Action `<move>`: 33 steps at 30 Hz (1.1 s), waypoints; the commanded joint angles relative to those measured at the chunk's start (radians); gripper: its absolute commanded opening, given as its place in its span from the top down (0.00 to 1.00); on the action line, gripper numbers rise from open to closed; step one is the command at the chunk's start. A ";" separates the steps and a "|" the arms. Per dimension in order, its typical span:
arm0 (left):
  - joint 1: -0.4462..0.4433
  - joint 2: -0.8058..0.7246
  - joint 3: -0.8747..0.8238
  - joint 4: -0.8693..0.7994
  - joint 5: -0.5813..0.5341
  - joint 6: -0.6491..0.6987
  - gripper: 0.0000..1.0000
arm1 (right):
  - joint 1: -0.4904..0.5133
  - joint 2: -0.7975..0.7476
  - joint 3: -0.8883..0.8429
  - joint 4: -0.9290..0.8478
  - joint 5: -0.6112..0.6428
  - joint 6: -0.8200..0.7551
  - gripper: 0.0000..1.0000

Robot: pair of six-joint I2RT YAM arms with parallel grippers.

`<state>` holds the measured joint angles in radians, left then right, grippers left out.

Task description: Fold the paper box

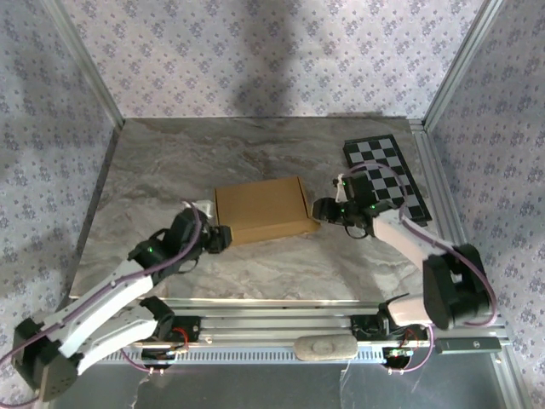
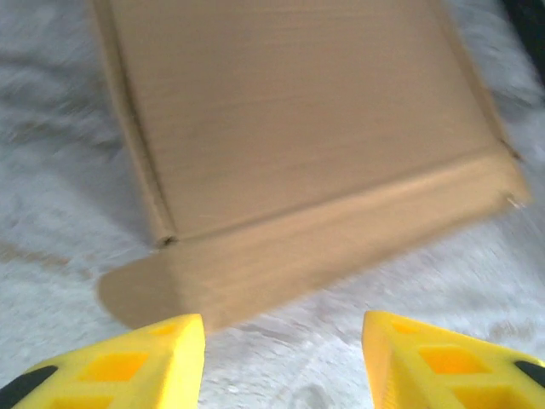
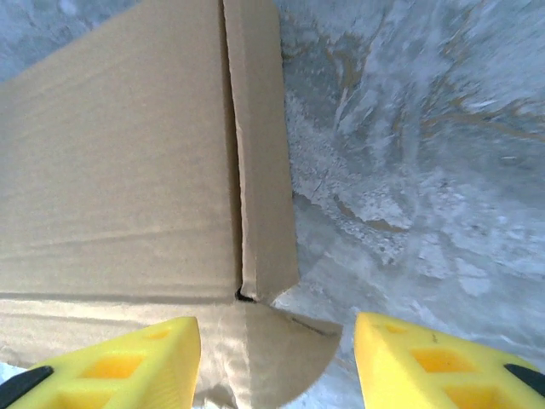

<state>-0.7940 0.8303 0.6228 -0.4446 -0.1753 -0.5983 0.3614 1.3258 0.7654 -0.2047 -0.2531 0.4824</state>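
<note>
The paper box (image 1: 260, 209) is seen closed on the tabletop (image 1: 255, 162); its rounded end tabs (image 2: 136, 290) are judged not yet tucked. The left tool (image 1: 220, 239) and right tool (image 1: 322, 210) are spread apart, empty.

Paper box (image 1: 261, 210) blocks the middle between left gripper (image 1: 223, 239) and right gripper (image 1: 319, 210), checkerboard (image 1: 387, 175) crowds the far right, but bare table (image 1: 213, 145) lies open behind the box and far left.

The left arm (image 1: 102, 302) and right arm (image 1: 407, 232) have white link covers and black joint housings. Each carries a green indicator light (image 1: 151, 250) and a purple cable (image 1: 170, 266). The gripper fingers (image 2: 145, 366) are yellow, with recessed rectangular pockets and black inserts.
</note>
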 commanded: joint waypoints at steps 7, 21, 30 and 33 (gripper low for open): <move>-0.465 0.385 0.094 0.067 -0.672 0.413 0.41 | 0.007 -0.101 -0.028 -0.020 0.134 0.048 0.49; -0.521 0.942 0.261 0.345 -0.917 0.773 0.30 | -0.021 -0.188 -0.014 -0.055 0.097 0.055 0.48; -0.469 1.126 0.360 0.317 -0.970 0.748 0.44 | -0.023 -0.182 -0.026 -0.042 0.077 0.064 0.49; -0.455 1.147 0.363 0.313 -0.990 0.726 0.61 | -0.023 -0.179 -0.032 -0.038 0.077 0.064 0.48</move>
<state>-1.2686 1.9518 0.9718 -0.1158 -1.1126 0.1452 0.3443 1.1500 0.7437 -0.2379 -0.1638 0.5350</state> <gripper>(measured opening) 0.413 0.515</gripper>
